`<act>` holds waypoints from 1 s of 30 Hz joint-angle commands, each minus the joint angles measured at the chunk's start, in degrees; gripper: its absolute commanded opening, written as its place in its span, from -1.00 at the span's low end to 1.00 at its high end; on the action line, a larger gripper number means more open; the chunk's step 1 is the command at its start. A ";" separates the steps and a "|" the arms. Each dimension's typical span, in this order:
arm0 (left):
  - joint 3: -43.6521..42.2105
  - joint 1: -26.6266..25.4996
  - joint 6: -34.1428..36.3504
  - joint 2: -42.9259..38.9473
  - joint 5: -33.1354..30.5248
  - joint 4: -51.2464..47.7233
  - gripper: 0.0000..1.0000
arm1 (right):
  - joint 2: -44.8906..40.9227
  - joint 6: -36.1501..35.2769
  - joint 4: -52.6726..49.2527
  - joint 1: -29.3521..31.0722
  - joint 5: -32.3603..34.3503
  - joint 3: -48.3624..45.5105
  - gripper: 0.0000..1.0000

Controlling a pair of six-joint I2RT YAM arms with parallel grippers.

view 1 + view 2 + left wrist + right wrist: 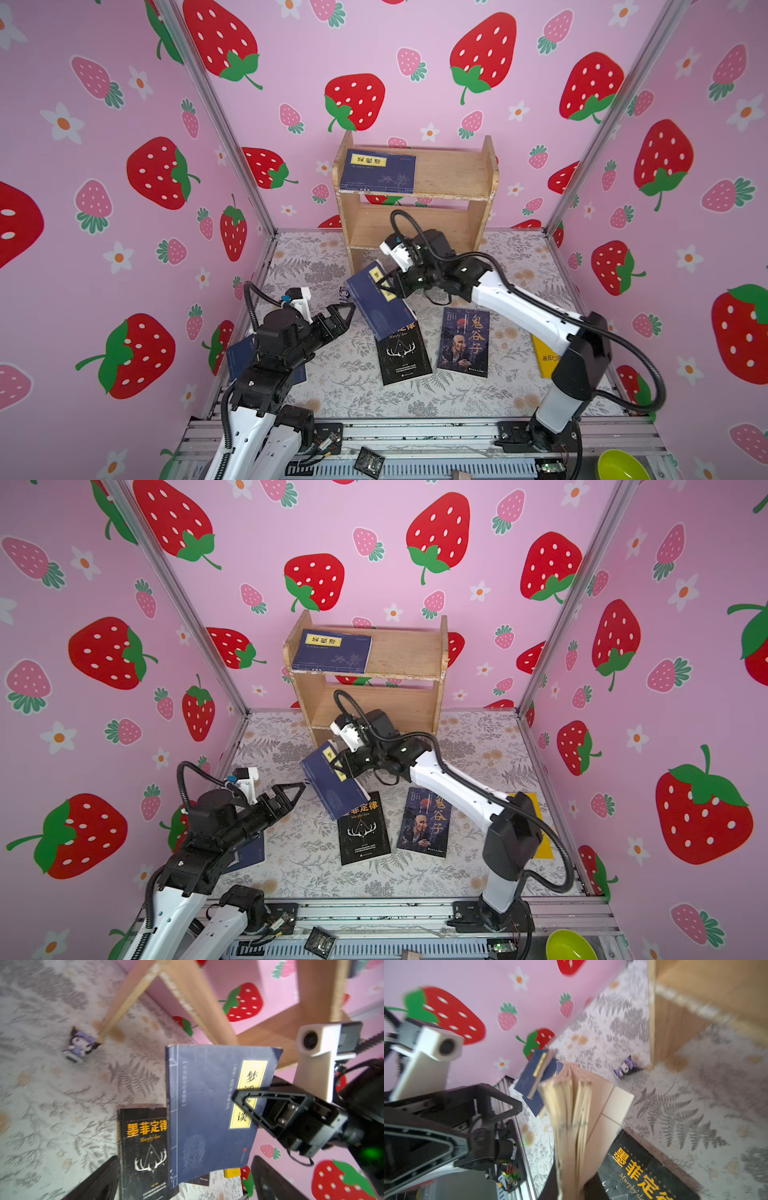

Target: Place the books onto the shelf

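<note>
My right gripper [392,286] is shut on a navy book [376,305] with a yellow label and holds it tilted above the table, in front of the wooden shelf [453,174]. The right wrist view shows that book's page edges [571,1115] between the jaws. My left gripper [347,313] stands open just left of the held book [207,1109], apart from it. Another navy book [378,172] lies flat on the shelf's top tier. On the table lie a black antler book [405,357], an old man's face book [464,343] and a yellow book [544,357], partly under the right arm.
A further navy book [239,357] lies under the left arm at the table's left edge. A tiny dark figurine [344,294] stands by the shelf's left leg. Pink strawberry walls close in three sides. A green bowl [621,465] sits outside the front rail.
</note>
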 commanded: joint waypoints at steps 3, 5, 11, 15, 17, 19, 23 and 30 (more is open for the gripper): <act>8.91 0.14 8.07 9.59 14.50 7.45 0.99 | -8.29 1.40 5.15 -8.69 -16.91 -1.52 -1.00; 12.67 0.09 8.40 13.53 17.46 10.28 0.99 | -10.44 2.03 5.30 -11.04 -20.62 -1.74 -1.00; 22.46 -1.65 9.37 22.93 26.30 13.81 0.98 | -14.53 7.17 9.80 -14.40 -27.27 -5.61 -1.00; 26.35 -4.76 11.56 26.09 27.19 13.01 0.97 | -15.25 12.97 17.51 -14.77 -30.43 -8.76 -0.99; 28.00 -5.60 13.00 27.53 26.60 10.85 0.93 | -15.25 15.41 20.61 -14.87 -31.66 -9.28 -0.99; 28.61 -6.09 13.27 28.23 26.99 10.87 0.87 | -14.73 17.37 22.47 -15.00 -32.34 -9.15 -0.99; 29.16 -6.93 13.44 28.33 25.96 11.14 0.64 | -13.87 20.11 25.22 -14.96 -33.18 -9.26 -0.99; 30.76 -8.78 12.70 29.67 23.59 12.20 -0.14 | -12.84 22.32 28.99 -15.05 -33.37 -9.28 -0.99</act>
